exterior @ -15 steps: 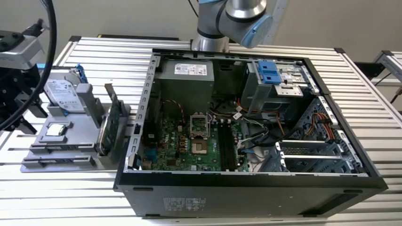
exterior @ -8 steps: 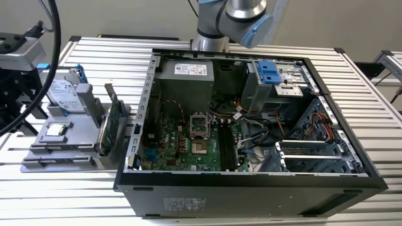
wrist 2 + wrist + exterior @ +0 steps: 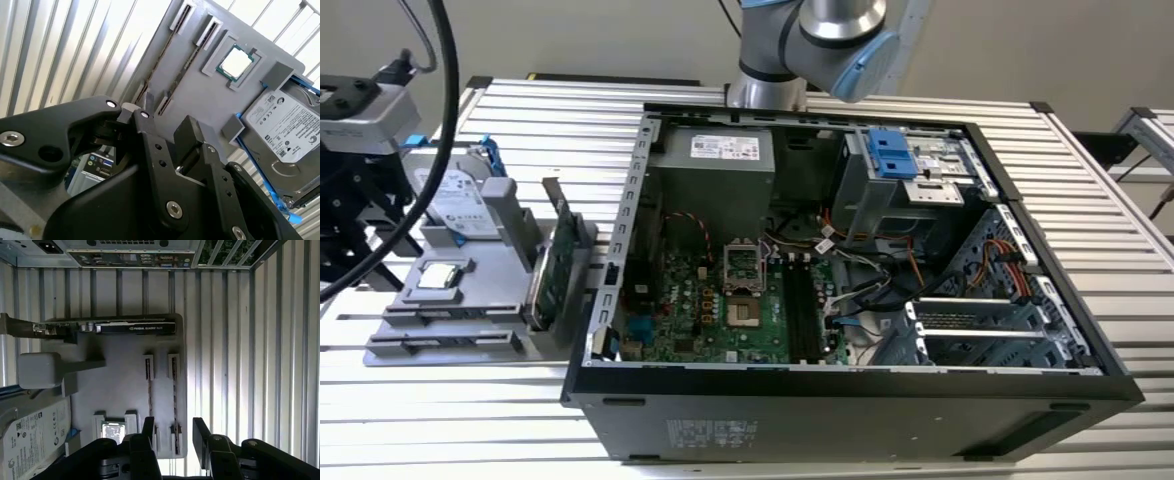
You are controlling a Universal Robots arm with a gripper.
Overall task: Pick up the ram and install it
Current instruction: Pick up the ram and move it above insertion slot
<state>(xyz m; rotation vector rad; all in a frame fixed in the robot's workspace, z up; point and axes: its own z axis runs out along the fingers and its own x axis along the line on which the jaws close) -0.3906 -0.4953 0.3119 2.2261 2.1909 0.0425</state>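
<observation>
The gripper (image 3: 174, 437) hangs above the grey tray (image 3: 125, 380) with its fingers (image 3: 148, 432) held well apart and nothing between them. The ram (image 3: 174, 395) stands on edge in a slot of that tray, one of two thin dark sticks in parallel slots, and in the first wrist view it lies in line with the gap between the fingers, untouched. The tray sits in the lower left of the frame at the exterior view's left, beside the open computer case (image 3: 854, 400), with the upright green card (image 3: 550, 275) between them.
</observation>
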